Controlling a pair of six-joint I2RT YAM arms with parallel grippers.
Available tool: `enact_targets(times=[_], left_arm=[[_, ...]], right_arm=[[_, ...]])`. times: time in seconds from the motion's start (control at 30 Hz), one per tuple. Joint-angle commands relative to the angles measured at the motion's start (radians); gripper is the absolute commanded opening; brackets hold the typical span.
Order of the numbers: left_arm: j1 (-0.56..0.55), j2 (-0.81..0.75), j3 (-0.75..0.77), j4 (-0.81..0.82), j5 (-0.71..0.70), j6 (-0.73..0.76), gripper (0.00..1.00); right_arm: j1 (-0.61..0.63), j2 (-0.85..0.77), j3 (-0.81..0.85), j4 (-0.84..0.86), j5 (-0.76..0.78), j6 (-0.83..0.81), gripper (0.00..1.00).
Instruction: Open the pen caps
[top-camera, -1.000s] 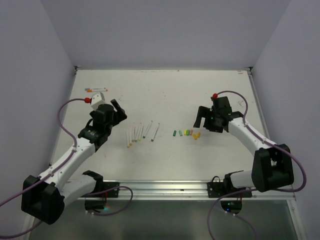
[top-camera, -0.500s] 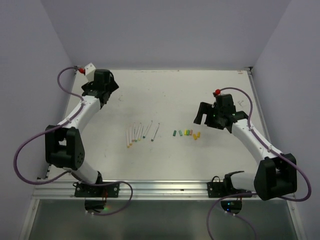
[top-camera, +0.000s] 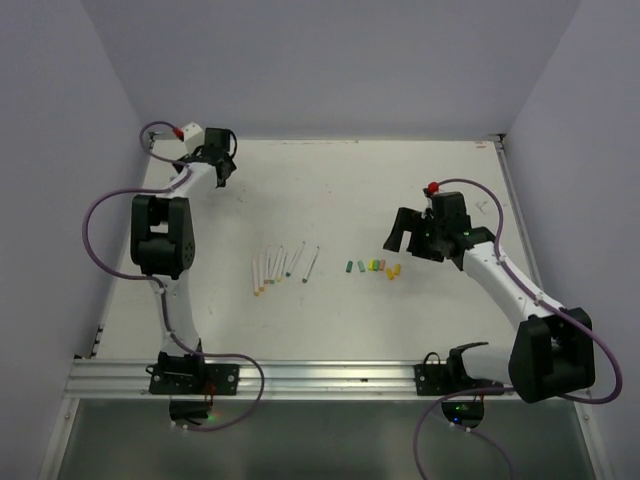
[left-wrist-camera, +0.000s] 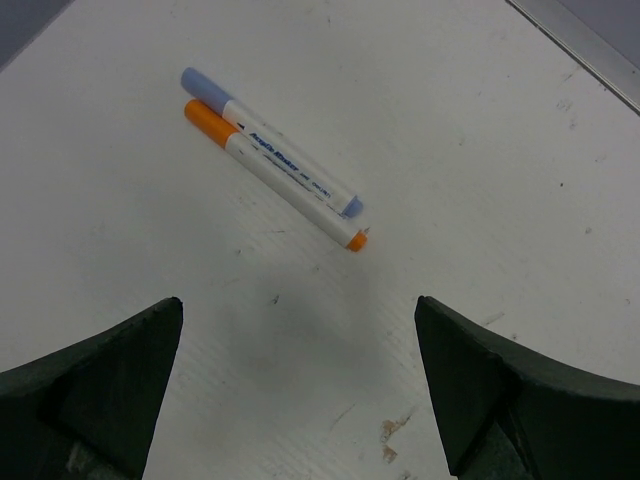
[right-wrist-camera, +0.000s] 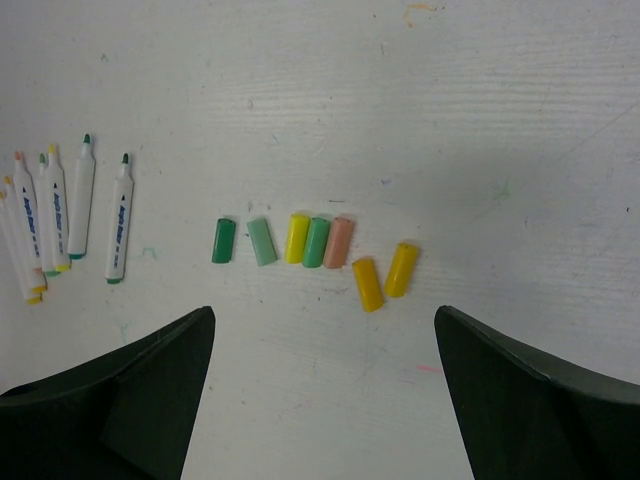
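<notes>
1. The left claw (left-wrist-camera: 298, 325) hovers spread wide with nothing in it. It's far out to the left and back of the cap row (right-wrist-camera: 316, 242), up in the tabletop's (top-camera: 400, 180) far-left corner.
2. Right under it are the blue-capped pen (left-wrist-camera: 270, 158) and the orange-capped pen (left-wrist-camera: 275, 190). They lie flat, side by side and touching, with both caps at the same end. Those look like the only two left to open, so I'd say this claw is lining up a pick.
3. The right claw (right-wrist-camera: 322, 330) is also gaping wide and empty, hanging just right of and behind the cap row. My read is that it's parked there to take the other end of a pen when one comes across.
4. The cap row itself has five loose caps shoulder to shoulder and two yellow ones just off its right end, all lying flat.
5. The bare pens (right-wrist-camera: 118, 218) fan out just left of the cap row with their tips showing. Bodies are on one side and caps on the other, which looks like deliberate sorting.
6. Room is tight in the corner. The rail (left-wrist-camera: 580, 40) runs near the two capped pens, the walls (top-camera: 90, 120) close in, and the left arm is stretched long.
7. Because the pair touch, a finger dropped between them could drag both.
8. From the corner over to the cap row, only the bare pens lie on the tabletop.
</notes>
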Motion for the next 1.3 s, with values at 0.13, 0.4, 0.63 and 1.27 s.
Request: enact_targets(times=[0.13, 0.4, 0.63, 1.27], left_arm=[[0.001, 0.110, 0.166, 0.094, -0.086, 0.109, 1.00], [0.003, 0.247, 0.322, 0.034, -0.164, 0.209, 1.00], [0.003, 0.282, 0.345, 0.010, -0.192, 0.209, 1.00], [0.055, 0.371, 0.460, -0.261, -0.086, 0.039, 1.00]], right_arm=[[0.008, -0.008, -0.022, 0.064, -0.046, -0.003, 0.96], [0.012, 0.023, -0.034, 0.089, -0.055, -0.008, 0.96], [0.009, 0.024, -0.036, 0.100, -0.058, -0.009, 0.96], [0.011, 0.000, -0.056, 0.115, -0.058, -0.008, 0.96]])
